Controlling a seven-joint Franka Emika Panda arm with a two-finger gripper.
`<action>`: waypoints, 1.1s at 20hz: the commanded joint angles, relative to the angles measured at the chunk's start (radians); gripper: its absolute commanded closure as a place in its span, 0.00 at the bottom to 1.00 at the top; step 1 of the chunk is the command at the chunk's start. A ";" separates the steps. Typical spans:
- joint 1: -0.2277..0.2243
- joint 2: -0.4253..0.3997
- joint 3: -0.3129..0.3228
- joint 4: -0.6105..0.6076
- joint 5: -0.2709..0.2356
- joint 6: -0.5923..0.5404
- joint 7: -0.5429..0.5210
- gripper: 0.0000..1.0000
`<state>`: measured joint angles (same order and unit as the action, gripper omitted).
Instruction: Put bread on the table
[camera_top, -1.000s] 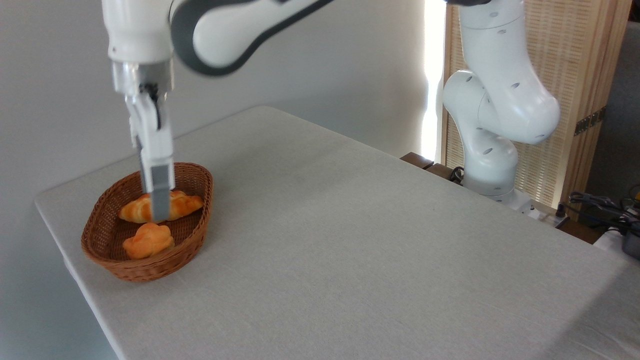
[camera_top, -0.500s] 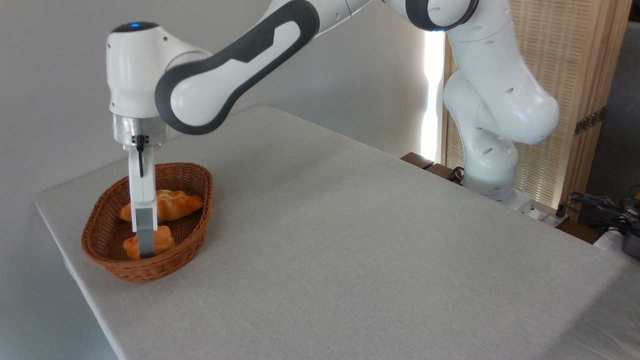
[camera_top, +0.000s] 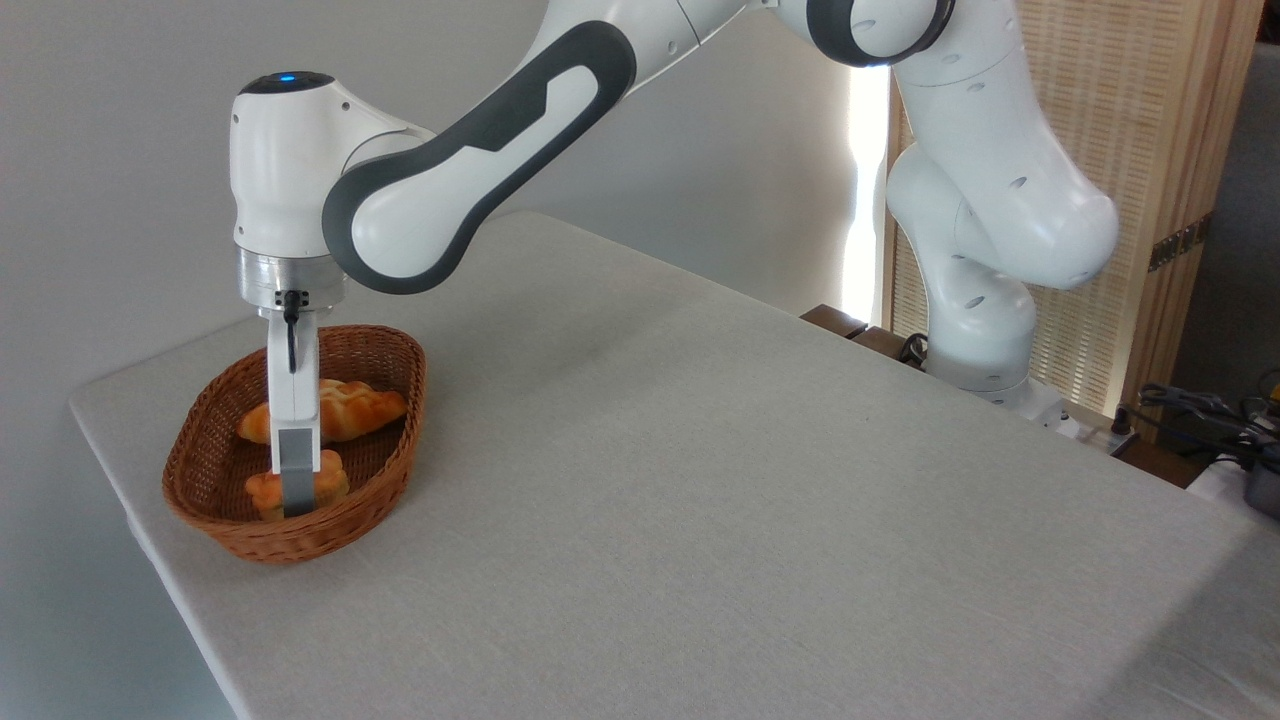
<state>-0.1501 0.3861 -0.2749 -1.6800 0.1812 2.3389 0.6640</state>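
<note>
Plain pale wall; grey-beige table. Far left: wicker basket holding bread in front and longer braided loaf behind. Gripper lowered over bread; grip state cannot be told. Right: slatted wooden screen, cables. No legible writing.

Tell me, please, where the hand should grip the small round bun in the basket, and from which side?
Probably across the middle of the bun, from straight above: it lies low inside the basket, whose walls block a sideways approach.
</note>
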 joint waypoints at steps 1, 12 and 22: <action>0.006 -0.007 -0.004 -0.009 0.017 0.017 0.005 0.65; 0.007 -0.018 -0.007 -0.004 0.008 0.013 -0.004 0.65; 0.023 -0.189 0.046 0.005 -0.135 -0.125 -0.127 0.64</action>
<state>-0.1360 0.2809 -0.2710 -1.6587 0.1131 2.3211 0.5283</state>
